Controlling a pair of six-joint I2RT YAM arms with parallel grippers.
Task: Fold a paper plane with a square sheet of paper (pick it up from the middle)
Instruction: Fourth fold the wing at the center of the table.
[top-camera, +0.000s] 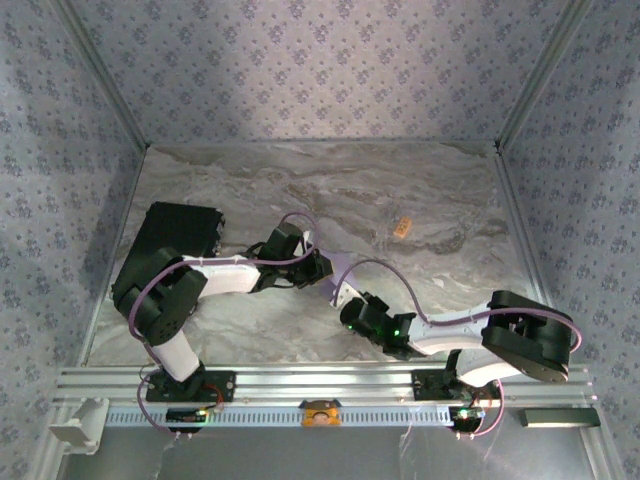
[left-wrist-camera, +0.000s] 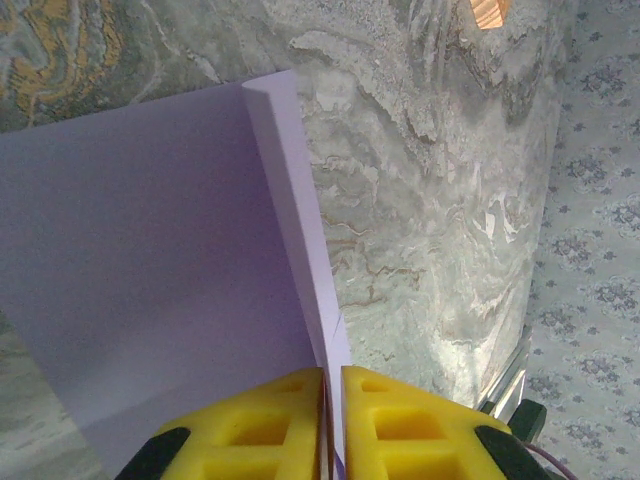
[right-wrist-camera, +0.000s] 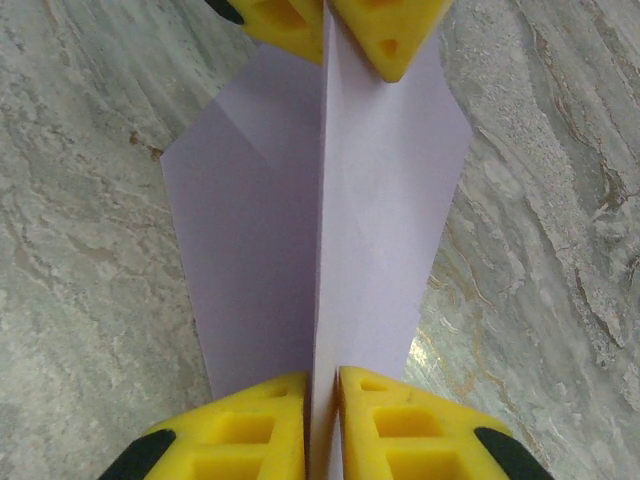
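Note:
The square sheet of paper (right-wrist-camera: 380, 200) is pale lavender and folded along a raised centre crease, with angled corners that narrow it towards the far end, like a paper plane. My right gripper (right-wrist-camera: 322, 375) is closing on the near end of the crease. At the far end my left gripper (right-wrist-camera: 325, 30) pinches the same crease with its yellow fingers. In the left wrist view the left gripper (left-wrist-camera: 333, 372) is shut on the paper (left-wrist-camera: 150, 250), whose flap spreads to the left. From above, the paper (top-camera: 340, 278) sits between the left gripper (top-camera: 322, 268) and the right gripper (top-camera: 350, 305).
A small tan block (top-camera: 402, 228) lies on the marble tabletop (top-camera: 300, 190) right of centre, and its corner shows as the tan block (left-wrist-camera: 490, 10) in the left wrist view. A black rectangular pad (top-camera: 180, 228) lies at the left, partly under the left arm. Patterned walls enclose the table.

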